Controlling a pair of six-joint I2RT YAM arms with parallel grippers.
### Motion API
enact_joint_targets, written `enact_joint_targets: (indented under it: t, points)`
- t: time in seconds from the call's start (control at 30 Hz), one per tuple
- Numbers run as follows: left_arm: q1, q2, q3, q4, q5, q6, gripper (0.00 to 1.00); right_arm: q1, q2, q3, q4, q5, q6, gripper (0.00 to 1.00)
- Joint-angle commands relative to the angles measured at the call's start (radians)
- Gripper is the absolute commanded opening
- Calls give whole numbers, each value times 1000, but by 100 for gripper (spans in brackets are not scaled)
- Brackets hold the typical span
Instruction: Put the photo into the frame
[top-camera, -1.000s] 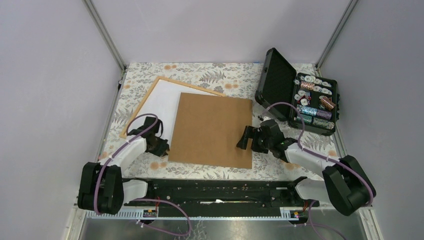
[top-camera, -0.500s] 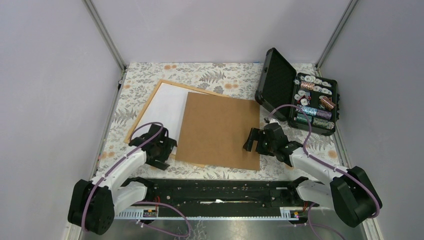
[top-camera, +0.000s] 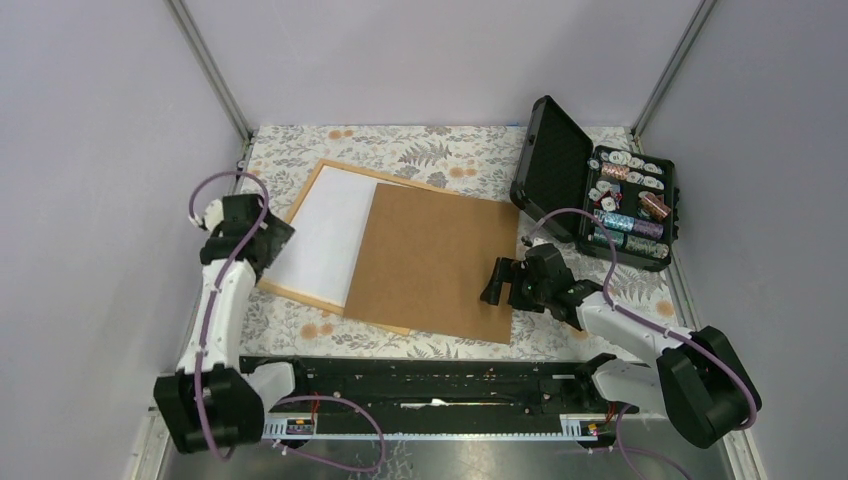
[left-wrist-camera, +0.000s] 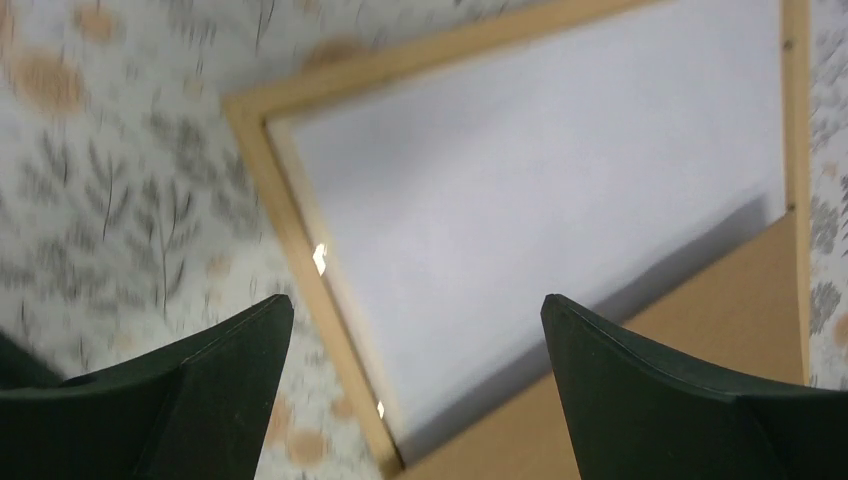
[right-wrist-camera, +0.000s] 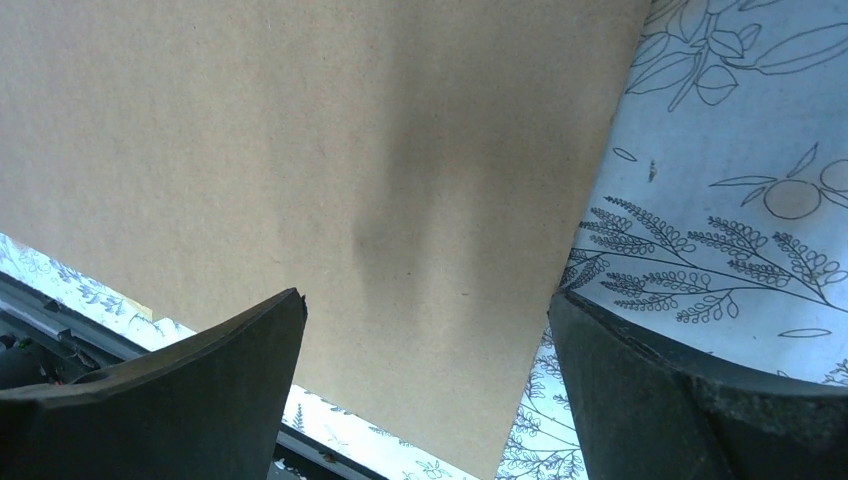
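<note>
**Both grippers hanging open over a frame half-covered by its backing board**

The frame (top-camera: 300, 295) (left-wrist-camera: 305, 260) is lying flat on the left half of the table (top-camera: 440, 150), turned a little askew to the table's edges. One of its corners is pointing toward the far-left corner. A white sheet (top-camera: 325, 225) (left-wrist-camera: 520, 200) is sitting inside the moulding. No printed side is showing, so whether this is the photo lying face down cannot be told.

A brown backing board (top-camera: 435, 260) (right-wrist-camera: 300, 150) is resting across the frame's right part and reaching out over the middle of the table.

The left gripper (top-camera: 268, 242) (left-wrist-camera: 415, 305) is hovering above the frame's left rail, near the table's left edge. Its fingers are standing wide apart and gripping nothing.

The right gripper (top-camera: 492, 285) (right-wrist-camera: 425, 300) is hanging over the board's right edge, close to its near corner. Its fingers are likewise spread and empty.

An open black case (top-camera: 550, 170) is sitting at the far-right corner, holding small rolls.
</note>
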Motion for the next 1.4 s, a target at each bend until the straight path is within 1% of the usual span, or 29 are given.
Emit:
enact_joint_targets:
  t: [0.0, 0.1, 0.17, 0.2, 0.27, 0.33, 0.37, 0.47, 0.53, 0.6, 0.7, 0.87, 0.97, 1.07, 1.1, 1.13, 1.2, 1.27, 1.33, 1.37]
  points:
    - [123, 174, 71, 441, 191, 397, 99, 11, 31, 35, 8, -42, -53, 100]
    - [148, 414, 191, 559, 252, 442, 99, 10, 50, 56, 13, -70, -78, 100]
    - [186, 579, 280, 577, 308, 424, 99, 11, 60, 65, 14, -74, -85, 100]
    - [200, 647, 321, 597, 354, 430, 99, 10, 63, 65, 14, -70, -87, 100]
    - [203, 768, 403, 618, 384, 462, 99, 10, 62, 64, 8, -42, -87, 100]
    - [215, 866, 480, 613, 449, 481, 99, 9, 54, 71, -12, -5, -98, 100]
    - [215, 907, 509, 595, 450, 494, 99, 10, 53, 78, -32, 20, -106, 100]
    - [217, 938, 509, 599, 433, 484, 99, 11, 46, 123, -107, 81, -133, 100]
    - [216, 957, 511, 535, 447, 449, 99, 11, 37, 137, -115, 105, -131, 100]
    - [216, 941, 463, 510, 477, 393, 99, 10, 41, 155, -117, 117, -130, 100]
    - [220, 871, 344, 494, 510, 314, 99, 11, 59, 188, -128, 126, -126, 100]
    - [234, 700, 130, 520, 530, 256, 99, 4, 97, 190, -117, 98, -121, 100]
    - [241, 601, 28, 539, 565, 244, 99, 2, 87, 178, -118, 98, -117, 100]
    - [254, 534, 1, 502, 555, 270, 99, -9, 61, 176, -144, 104, -118, 100]
    - [256, 514, 21, 463, 498, 293, 99, -11, 51, 179, -159, 109, -119, 100]
    - [256, 484, 47, 405, 396, 322, 99, -15, 42, 182, -178, 129, -118, 99]
    - [249, 399, 69, 368, 275, 354, 99, -27, 21, 187, -213, 173, -115, 100]
    - [224, 296, 39, 394, 286, 371, 99, -53, 6, 182, -231, 192, -114, 100]
    - [170, 235, 20, 401, 358, 385, 99, -79, 5, 179, -232, 191, -115, 100]
    - [135, 221, 12, 406, 417, 383, 99, -90, 9, 178, -233, 189, -115, 100]
